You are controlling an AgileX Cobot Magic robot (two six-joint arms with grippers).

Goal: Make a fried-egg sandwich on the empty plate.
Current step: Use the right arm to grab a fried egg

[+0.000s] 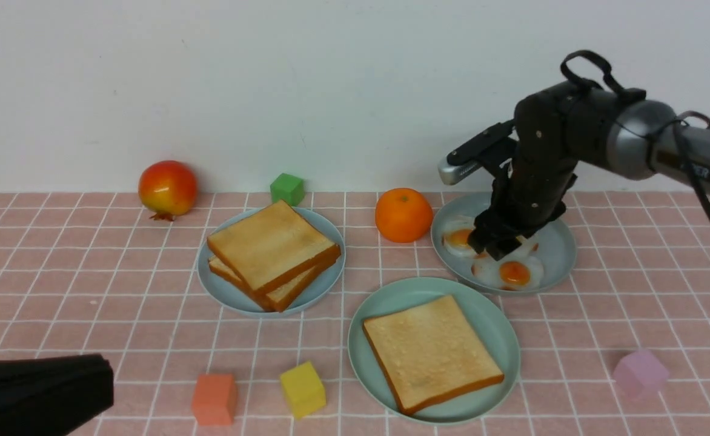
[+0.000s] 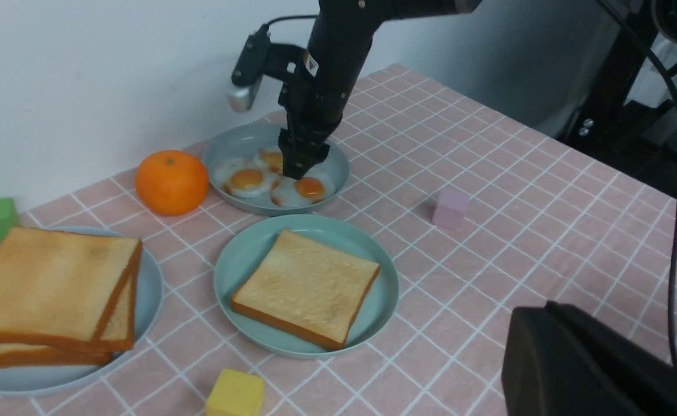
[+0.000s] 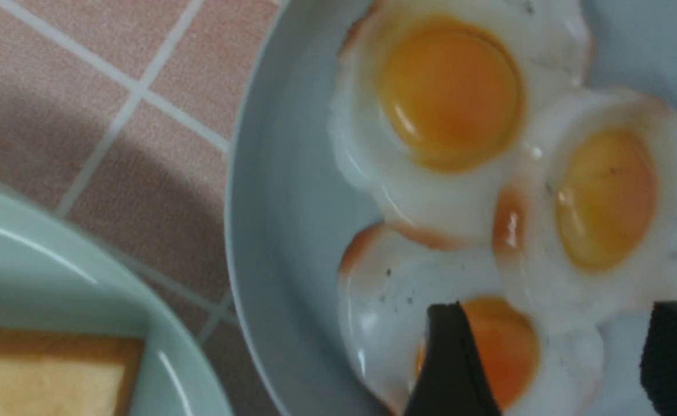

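Inside blue-grey plate (image 1: 560,249) rim: right tool (image 1: 498,247), spread.

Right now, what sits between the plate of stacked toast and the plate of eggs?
An orange, seen plainly in the front view.

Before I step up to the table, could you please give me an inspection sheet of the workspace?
Surface: pink checked tablecloth, no spills seen.
Job's things: mint-green plate holds one toast slice; a blue-grey plate holds two stacked toast slices; a second blue-grey plate holds three fried eggs.
Clutter: pomegranate, orange, green cube, red-orange cube, yellow cube, pink cube.
Grippers: right gripper open, low over the fried eggs, holding nothing; left gripper shut, at the near left.
Cables: black cable runs along the right arm.
Surroundings: white wall behind; dark frame beside the table.
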